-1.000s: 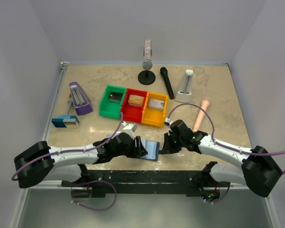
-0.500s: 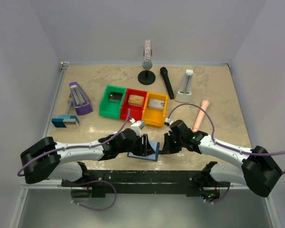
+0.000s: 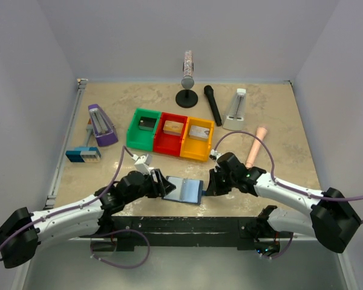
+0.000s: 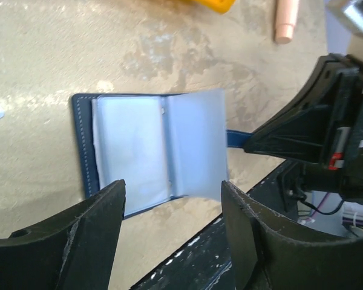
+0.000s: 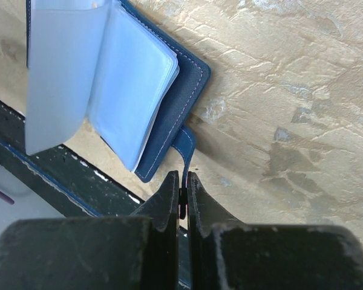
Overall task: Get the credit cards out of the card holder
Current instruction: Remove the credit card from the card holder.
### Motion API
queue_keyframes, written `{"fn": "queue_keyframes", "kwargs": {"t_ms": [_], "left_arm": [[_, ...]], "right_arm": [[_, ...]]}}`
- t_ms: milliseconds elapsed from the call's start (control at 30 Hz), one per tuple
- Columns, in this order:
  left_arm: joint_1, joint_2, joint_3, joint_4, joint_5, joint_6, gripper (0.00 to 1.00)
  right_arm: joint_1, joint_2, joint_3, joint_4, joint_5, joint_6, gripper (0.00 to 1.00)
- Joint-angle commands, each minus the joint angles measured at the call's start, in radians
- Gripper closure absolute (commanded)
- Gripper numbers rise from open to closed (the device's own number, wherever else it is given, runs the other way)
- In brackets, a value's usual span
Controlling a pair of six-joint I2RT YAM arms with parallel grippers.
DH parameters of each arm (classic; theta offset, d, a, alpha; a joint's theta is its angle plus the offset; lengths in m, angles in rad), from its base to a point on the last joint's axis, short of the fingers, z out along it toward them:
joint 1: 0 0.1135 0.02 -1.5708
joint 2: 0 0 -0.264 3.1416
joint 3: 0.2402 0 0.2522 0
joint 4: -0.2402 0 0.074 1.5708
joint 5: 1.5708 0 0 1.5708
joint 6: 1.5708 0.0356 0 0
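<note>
A small dark navy bifold card holder (image 3: 184, 189) is lying open on the marbled beige tabletop (image 3: 278, 127), close to its near edge and between the two arms. Its pale blue-grey plastic sleeves (image 4: 133, 151) are facing up. One leaf (image 4: 195, 142) is standing partly lifted off the rest instead of lying flat. Looking at the sleeves, I cannot tell whether any credit cards are sitting inside them.

The right end effector (image 5: 182, 181) is reaching in from the right with its fingers pressed together. It is pinching the short navy strap tab (image 5: 185, 144) that is sticking out from the holder's right edge. The left end effector (image 3: 163, 185) is hovering at the holder's left side. Its fingers are spread wide and are gripping nothing, and from its own camera the open holder is showing in the gap between them.

Farther back, a green bin (image 3: 139, 144), a red bin (image 3: 167, 148) and a yellow bin (image 3: 195, 154) are sitting side by side in a row, each holding a small box. A black handheld microphone (image 3: 213, 104) is lying behind the yellow bin. A purple gadget (image 3: 101, 125) and a blue-and-white block (image 3: 83, 154) are resting well off to the left. A peach-coloured stick (image 3: 256, 146) is lying to the right, with the right arm's purple cable (image 3: 242, 134) arching near it.
</note>
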Motion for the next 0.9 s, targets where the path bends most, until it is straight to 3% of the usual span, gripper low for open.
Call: {"fn": "queue_keyframes", "kwargs": {"t_ms": [0, 867], "left_arm": [[0.004, 0.05, -0.003, -0.016, -0.003, -0.003, 0.31], [-0.007, 0.245, 0.032, 0.122, 0.073, 0.023, 0.31]], "right_arm": [[0.003, 0.012, 0.011, 0.023, -0.008, -0.012, 1.0], [0.003, 0.018, 0.012, 0.029, -0.018, -0.01, 1.0]]}}
